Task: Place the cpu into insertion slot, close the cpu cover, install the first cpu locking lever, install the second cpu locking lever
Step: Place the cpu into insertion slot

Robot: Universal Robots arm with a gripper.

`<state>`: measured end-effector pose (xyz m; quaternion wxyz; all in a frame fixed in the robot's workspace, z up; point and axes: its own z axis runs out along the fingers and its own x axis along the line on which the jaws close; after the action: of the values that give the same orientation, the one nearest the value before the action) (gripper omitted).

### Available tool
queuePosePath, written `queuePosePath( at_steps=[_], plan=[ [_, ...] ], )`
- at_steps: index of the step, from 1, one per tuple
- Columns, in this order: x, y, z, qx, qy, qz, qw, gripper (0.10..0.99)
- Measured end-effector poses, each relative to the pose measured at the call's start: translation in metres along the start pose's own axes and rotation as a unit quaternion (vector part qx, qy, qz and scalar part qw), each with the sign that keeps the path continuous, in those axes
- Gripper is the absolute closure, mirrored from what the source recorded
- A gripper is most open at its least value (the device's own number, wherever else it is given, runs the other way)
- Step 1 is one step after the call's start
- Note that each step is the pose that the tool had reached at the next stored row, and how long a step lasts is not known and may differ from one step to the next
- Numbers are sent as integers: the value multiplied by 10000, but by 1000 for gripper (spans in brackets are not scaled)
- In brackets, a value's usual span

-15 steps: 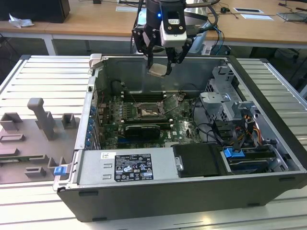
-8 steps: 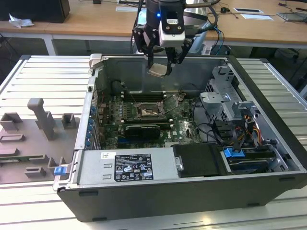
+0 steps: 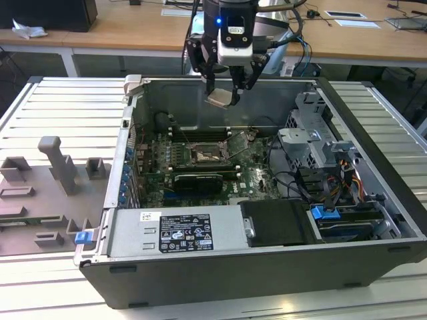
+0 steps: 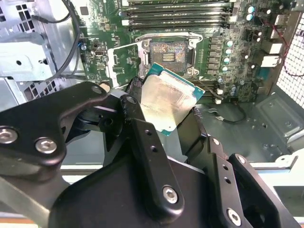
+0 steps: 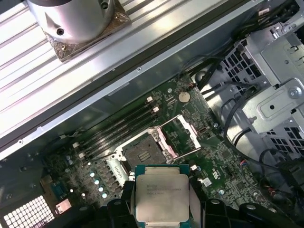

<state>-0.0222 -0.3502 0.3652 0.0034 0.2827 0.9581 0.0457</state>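
In the exterior view the claw [image 3: 225,92] hangs high over the open case [image 3: 200,283], clamped on the cpu [image 3: 223,100], well above the board. The second wrist view brings the chip's silvery top close between the black fingers [image 4: 137,116]. The first wrist view shows the slot [image 5: 142,153] bare, with the cover [image 5: 183,135] raised beside it. The case lies on a ribbed grey bench [image 3: 373,293], with grey fixtures [image 3: 57,167] at the exterior view's left and wooden benches [image 3: 133,30] behind.

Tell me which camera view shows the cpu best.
The first wrist view: the cpu faces the camera squarely. The second wrist view shows it tilted; the exterior view shows it small, above the case.
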Motion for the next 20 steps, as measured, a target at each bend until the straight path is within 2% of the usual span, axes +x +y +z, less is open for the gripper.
queuePosePath(
  at_steps=[4,6,10,12,20],
  plan=[
    [0,-1,6,-3,-26,281,9996,545],
    [0,-1,10,-7,-47,507,9987,545],
    [0,-1,14,-11,-62,675,9977,545],
    [0,-2,17,-14,-77,843,9964,545],
    [0,-2,23,-21,-107,1182,9929,545]
  ],
)
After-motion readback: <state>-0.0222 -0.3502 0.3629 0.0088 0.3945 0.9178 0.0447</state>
